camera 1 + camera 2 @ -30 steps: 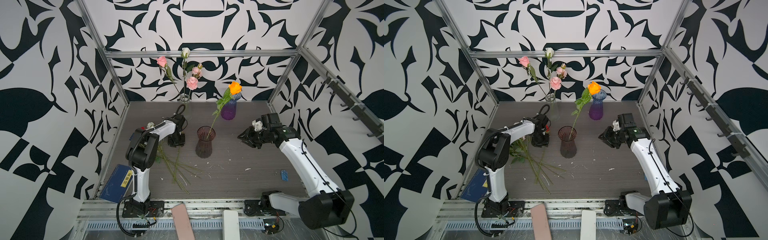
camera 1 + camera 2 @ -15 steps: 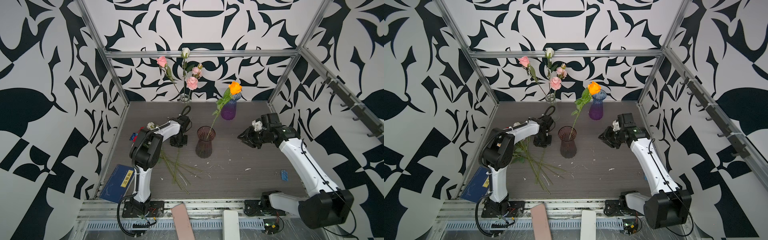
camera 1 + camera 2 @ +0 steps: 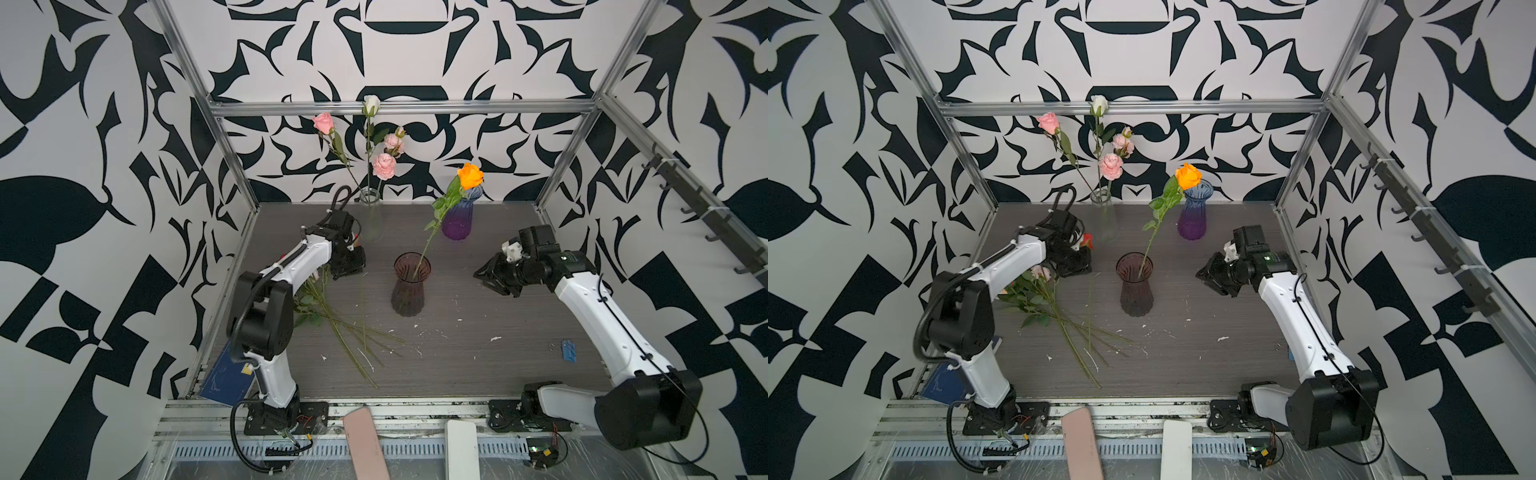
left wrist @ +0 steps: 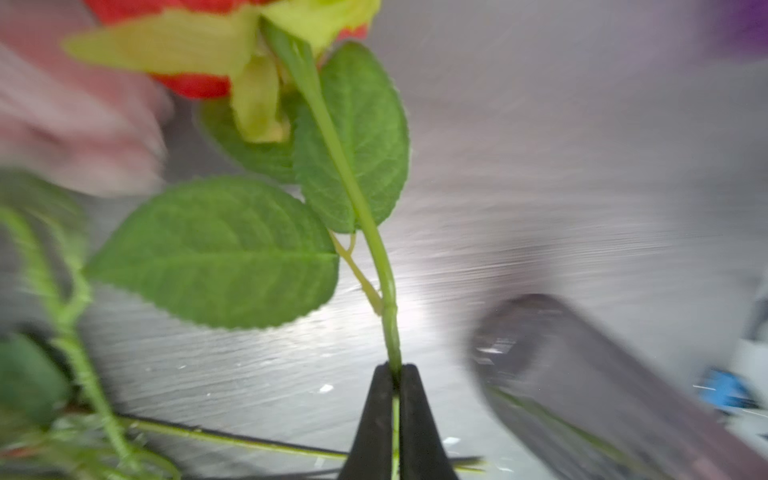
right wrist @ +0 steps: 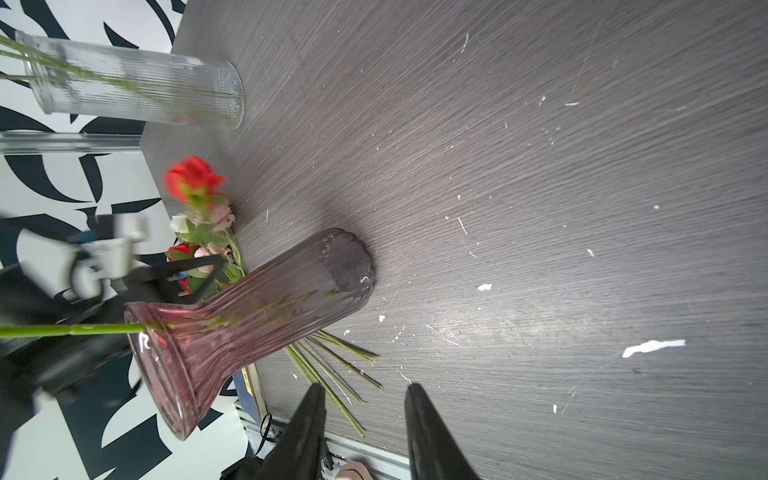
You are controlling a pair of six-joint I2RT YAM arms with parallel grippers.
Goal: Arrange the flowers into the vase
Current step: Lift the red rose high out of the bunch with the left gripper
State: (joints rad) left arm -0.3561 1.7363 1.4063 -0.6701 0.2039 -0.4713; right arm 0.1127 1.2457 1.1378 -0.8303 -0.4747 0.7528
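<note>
The left hand (image 4: 395, 368) is pinched shut on the thin green stem of a red rose (image 4: 345, 166). Its black tapered fingers meet around the stalk just below two serrated, veined leaves. From the fingertips the stem runs straight away to the red bloom, which has pale green sepals (that end is blurred). In both top views this hand sits low over the tabletop (image 3: 478, 365), a dark grey wood-grain surface flecked with white scraps. It is left of the smoky ribbed glass vase (image 3: 409, 291) and near the clear fluted vase (image 3: 371, 220).

The smoky vase flares at the rim, narrows at the neck and stands upright in the middle. It holds one orange rose (image 3: 470, 176), whose long stem leans toward the back right, bloom uppermost, in front of a purple vase (image 3: 457, 224).

The loose flowers (image 3: 1034, 297) lie flat beside the left arm. Their pink, white and red heads are bunched toward the left edge, and their bare stems fan out toward the front.

The right hand (image 5: 365, 388) hovers to the right of the smoky vase, fingers partway apart and holding nothing.
</note>
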